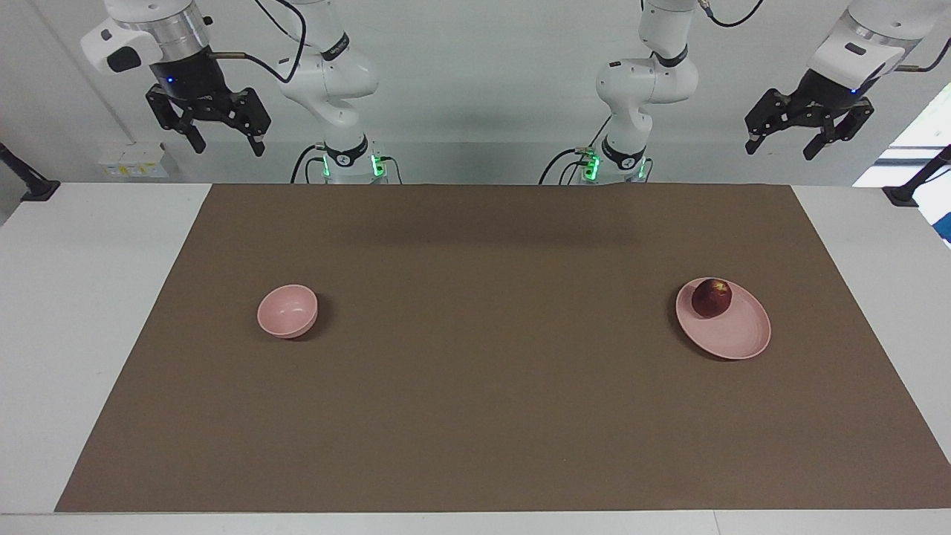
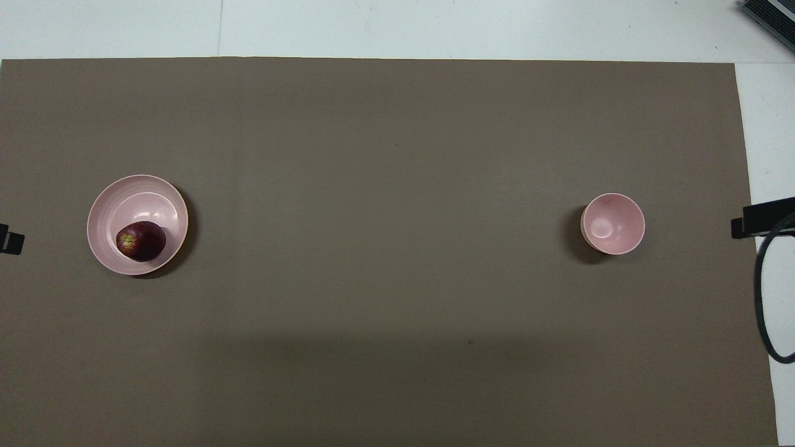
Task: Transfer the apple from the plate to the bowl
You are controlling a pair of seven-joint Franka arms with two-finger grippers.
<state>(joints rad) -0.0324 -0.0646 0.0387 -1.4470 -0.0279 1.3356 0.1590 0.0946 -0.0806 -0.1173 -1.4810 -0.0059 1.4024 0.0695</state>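
Round, firm, slippery apple (image 1: 712,298) on plate (image 1: 732,338): best gripped across its middle; both arms' fingers spread, empty.

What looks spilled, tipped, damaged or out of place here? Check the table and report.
Nothing stands out. The apple sits on the plate, off-centre toward the robots. The bowl stands upright and empty. Both end effectors, left and right, wait raised, fingers open.
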